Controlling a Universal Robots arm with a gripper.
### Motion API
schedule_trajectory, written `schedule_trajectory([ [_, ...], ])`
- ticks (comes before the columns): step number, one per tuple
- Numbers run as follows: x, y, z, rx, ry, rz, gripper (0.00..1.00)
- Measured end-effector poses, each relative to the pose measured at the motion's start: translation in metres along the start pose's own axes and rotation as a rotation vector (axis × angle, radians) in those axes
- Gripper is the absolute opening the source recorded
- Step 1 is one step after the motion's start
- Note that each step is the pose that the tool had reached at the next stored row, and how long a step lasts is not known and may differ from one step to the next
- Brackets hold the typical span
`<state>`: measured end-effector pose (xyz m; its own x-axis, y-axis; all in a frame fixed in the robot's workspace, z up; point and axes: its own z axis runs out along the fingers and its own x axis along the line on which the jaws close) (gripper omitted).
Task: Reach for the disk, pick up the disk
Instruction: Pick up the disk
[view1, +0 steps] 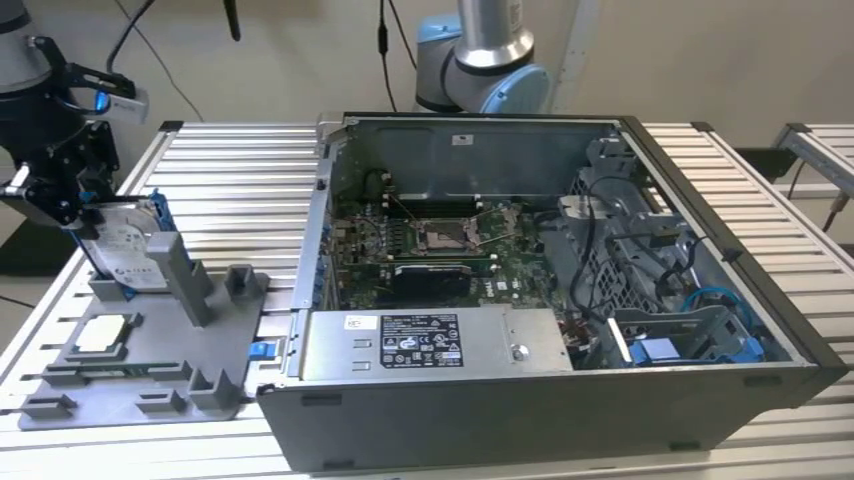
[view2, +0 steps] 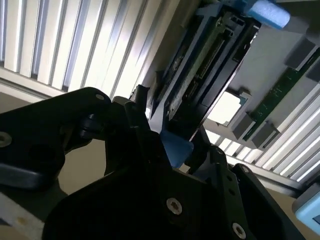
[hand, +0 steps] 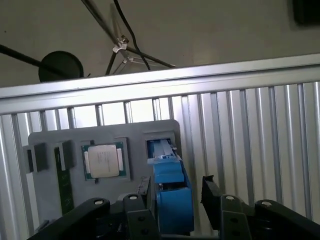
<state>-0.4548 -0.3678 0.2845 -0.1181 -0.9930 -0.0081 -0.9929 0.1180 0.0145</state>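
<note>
The disk (view1: 130, 252) stands on edge in a slot of the gray fixture (view1: 160, 380) at the exterior view's left, its white label facing the exterior camera and its blue bracket along the edges. My gripper (view1: 83, 205) hangs at its upper edge. In the first wrist view the blue bracket (hand: 170, 175) of the disk lies between my two black fingers (hand: 144, 192), with a small gap on one side; the gripper (hand: 175, 192) is open around it. The second wrist view shows the disk's (view2: 200, 65) connector edge beyond the gripper (view2: 175, 132).
A small square silver chip (view1: 104, 333) and a green memory stick (hand: 62, 175) lie in the fixture beside the disk. The open computer case (view1: 534, 400) stands at the exterior view's right on the ribbed metal table (view1: 240, 180). Another arm's base (view1: 481, 60) rises behind it.
</note>
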Motion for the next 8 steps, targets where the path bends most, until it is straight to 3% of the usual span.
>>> schedule_trajectory([
  [8,0.0023,0.0,0.0051,0.0016,0.0003,-0.046,1.0],
])
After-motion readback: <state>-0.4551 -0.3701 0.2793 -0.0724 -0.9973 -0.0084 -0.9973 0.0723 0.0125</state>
